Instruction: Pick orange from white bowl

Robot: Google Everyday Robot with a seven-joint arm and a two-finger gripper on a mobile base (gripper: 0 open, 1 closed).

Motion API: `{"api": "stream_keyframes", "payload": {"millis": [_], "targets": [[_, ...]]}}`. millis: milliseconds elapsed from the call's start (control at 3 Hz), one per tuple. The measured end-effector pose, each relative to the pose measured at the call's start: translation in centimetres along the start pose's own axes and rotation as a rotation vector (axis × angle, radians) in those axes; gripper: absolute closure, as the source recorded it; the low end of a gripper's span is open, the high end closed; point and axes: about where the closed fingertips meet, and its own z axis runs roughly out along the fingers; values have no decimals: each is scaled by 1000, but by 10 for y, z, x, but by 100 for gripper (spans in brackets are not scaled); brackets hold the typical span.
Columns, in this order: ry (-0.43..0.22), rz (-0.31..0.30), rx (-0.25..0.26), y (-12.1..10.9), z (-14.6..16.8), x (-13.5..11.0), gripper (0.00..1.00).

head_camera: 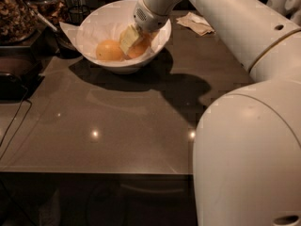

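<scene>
The white bowl [94, 34] stands at the back of the brown table and holds two oranges. One orange [109, 50] lies free on the left of the bowl. My gripper [132, 40] reaches down into the bowl from the right, and its pale finger [127, 39] stands between the two oranges. The gripper is closed on the second orange [140, 48], which shows only partly under the wrist and sits low inside the bowl.
A crumpled napkin [196, 23] lies behind the bowl on the right. Dark containers and a jar [16, 13] crowd the back left, with a black cable [14, 126] at the left edge. My white arm and base [244, 149] fill the right foreground.
</scene>
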Motion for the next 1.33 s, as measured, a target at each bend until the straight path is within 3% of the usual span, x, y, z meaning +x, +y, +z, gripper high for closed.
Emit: {"api": "stream_keyframes", "payload": {"millis": [333, 667, 1000, 1333], "targets": [[-59, -26, -34, 5, -25, -5, 100], [-124, -93, -104, 22, -53, -9, 100], [-127, -101, -112, 24, -52, -9, 100], [-152, -104, -135, 35, -71, 0, 100]]}}
